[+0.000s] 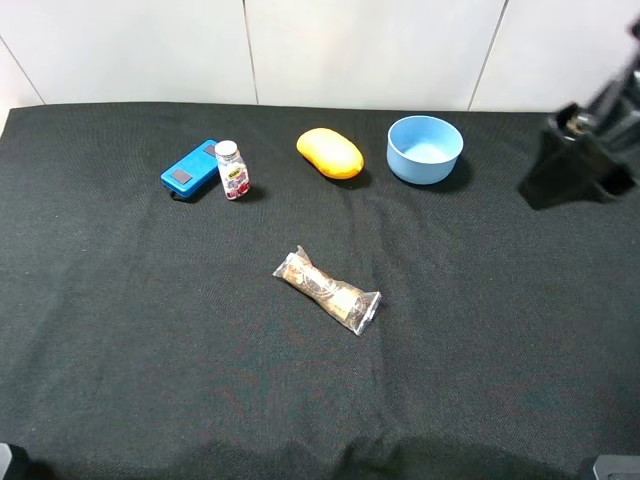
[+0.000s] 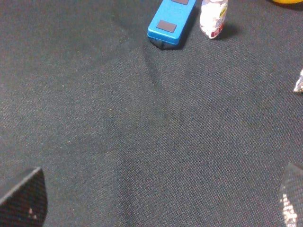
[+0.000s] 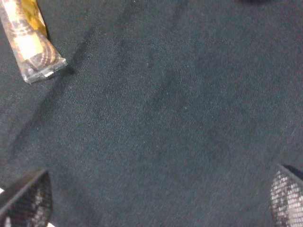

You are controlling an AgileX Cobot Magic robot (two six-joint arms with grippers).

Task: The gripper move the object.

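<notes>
Object (image 1: 232,170): upright near counter (image 1: 120,360) far edge, beside blue case (image 1: 190,169); unheld.
Left tool (image 2: 156,198): wide, empty.
Right tool (image 3: 156,198): wide, empty.

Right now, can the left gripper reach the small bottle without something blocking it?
Probably yes. The left gripper is open over bare cloth, and the bottle stands upright ahead of it. Only the blue case lies close beside the bottle, so a careless approach could nudge it.

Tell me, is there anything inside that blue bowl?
The bowl looks empty: from the high camera its pale blue floor shows bare. The near wall hides a thin strip of the floor, so something very small there could go unseen. Neither wrist camera shows it.
</notes>
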